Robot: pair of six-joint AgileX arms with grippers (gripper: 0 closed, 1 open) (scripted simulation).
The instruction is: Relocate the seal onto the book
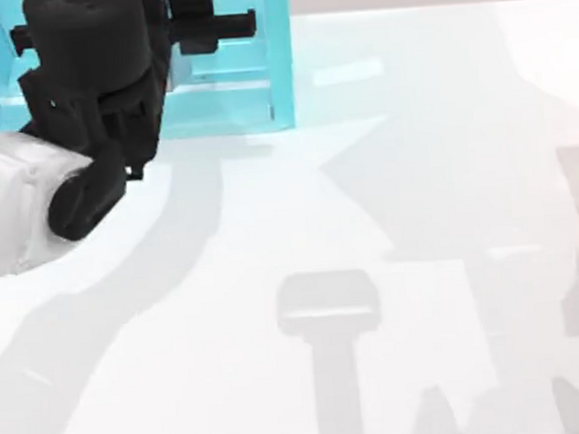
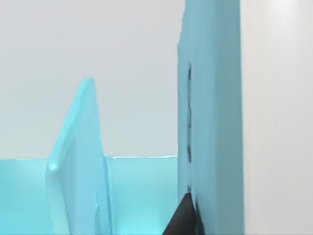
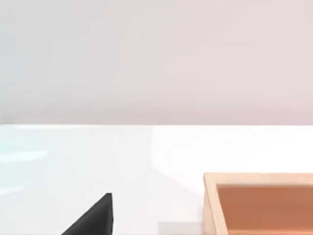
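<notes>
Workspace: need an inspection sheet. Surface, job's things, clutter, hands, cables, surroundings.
Surface: white table, bare where it shows, crossed by grey shadows.
Job's things: nothing seen.
Clutter: teal shelf unit at the far edge on the top view's left, with upright dividers; tan open box on the table in the right wrist view.
Hands: left hand reaches over the teal shelf unit, one dark fingertip close against a shelf panel; right hand is low over the table, apart from the tan open box.
Cables: nothing seen.
Surroundings: plain pale backdrop beyond the table edge.
</notes>
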